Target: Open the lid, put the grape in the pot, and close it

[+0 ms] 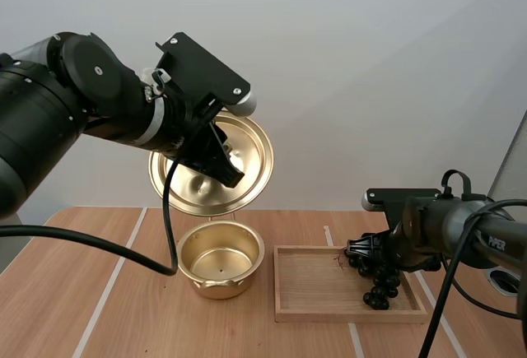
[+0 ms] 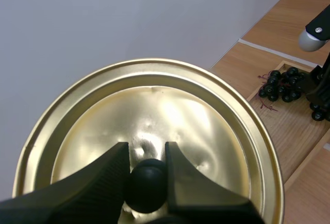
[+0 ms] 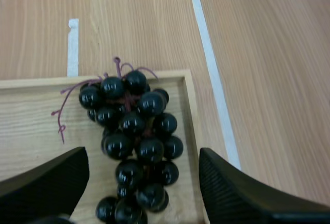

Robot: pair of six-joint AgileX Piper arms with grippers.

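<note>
**Operator:** Report the nearest item.

**Technician:** The left tool [image 2: 147,154] is nearest. Its two black fingers [image 2: 103,177] are clamped on the round black knob [image 2: 147,188] of the round gold-coloured metal lid [image 2: 206,131]. The knob sits between the ribbed inner faces.

**Operator:** State the lid position.

**Technician:** The lid is off the pot and held in the air. It is tilted steeply, and the knob side faces the high camera. Its lower edge hangs above the far rim of the gold-coloured metal pot [image 1: 221,259]. Lid and pot are apart. The pot stands open and upright on the light wooden bench [image 1: 82,292], and its inside is bare.

**Operator:** Locate the grapes.

**Technician:** The bunch of dark, glossy grapes [image 3: 136,141] lies in the shallow rectangular wooden tray [image 1: 313,280], in its right half, close to the right wall. The tray rests on the bench just to the right of the pot.

**Operator:** Report the right tool.

**Technician:** The right tool [image 3: 142,157] is low over the tray. Its fingers [image 3: 227,193] stand wide apart, one on each side of the bunch. Neither finger pinches the grapes.
</note>
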